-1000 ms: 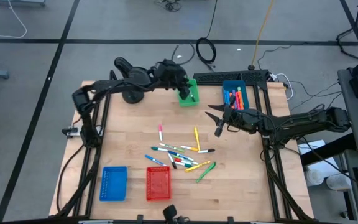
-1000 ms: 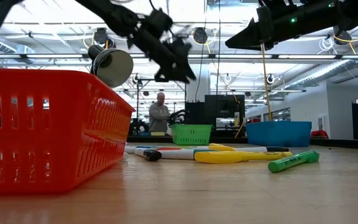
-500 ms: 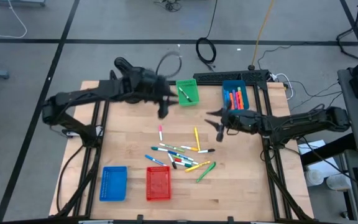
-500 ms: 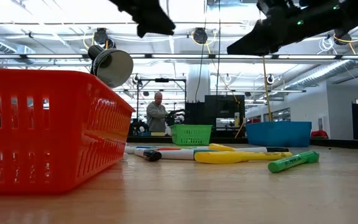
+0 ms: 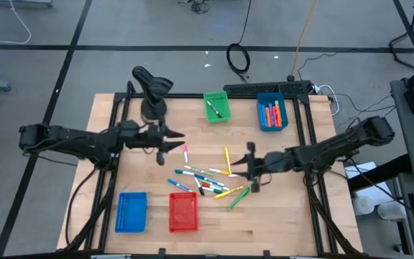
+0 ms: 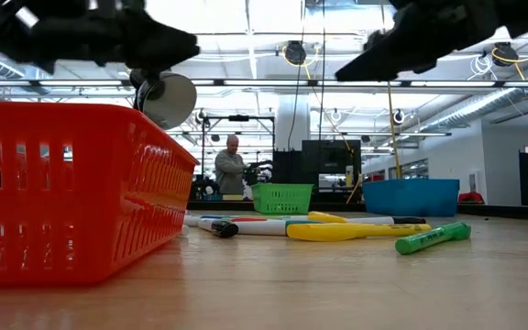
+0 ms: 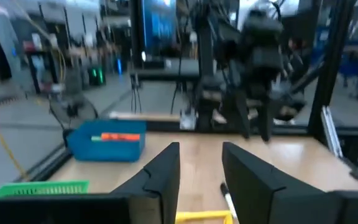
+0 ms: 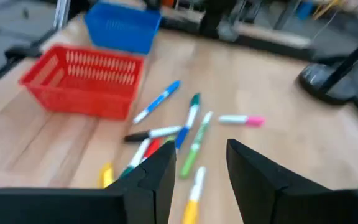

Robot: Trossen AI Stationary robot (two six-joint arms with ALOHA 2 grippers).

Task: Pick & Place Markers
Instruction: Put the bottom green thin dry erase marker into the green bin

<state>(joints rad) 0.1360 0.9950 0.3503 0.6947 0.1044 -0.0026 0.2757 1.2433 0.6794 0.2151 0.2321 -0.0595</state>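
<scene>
OK, I see the table (image 5: 279,216) w/ both arms over it. Left gripper (image 5: 175,142) sits beside the pink marker (image 5: 185,152), fingers part open, holding nothing. Right gripper (image 5: 251,167) hangs at the edge of the markers (image 5: 205,180) scattered mid-table, fingers apart, nothing held.

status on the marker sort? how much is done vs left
Done: some markers sit in the green basket and the far blue basket. In hand: nothing; left claw and right claw are open, empty, beside the pile. Left: that pile; the red basket looks empty.
</scene>
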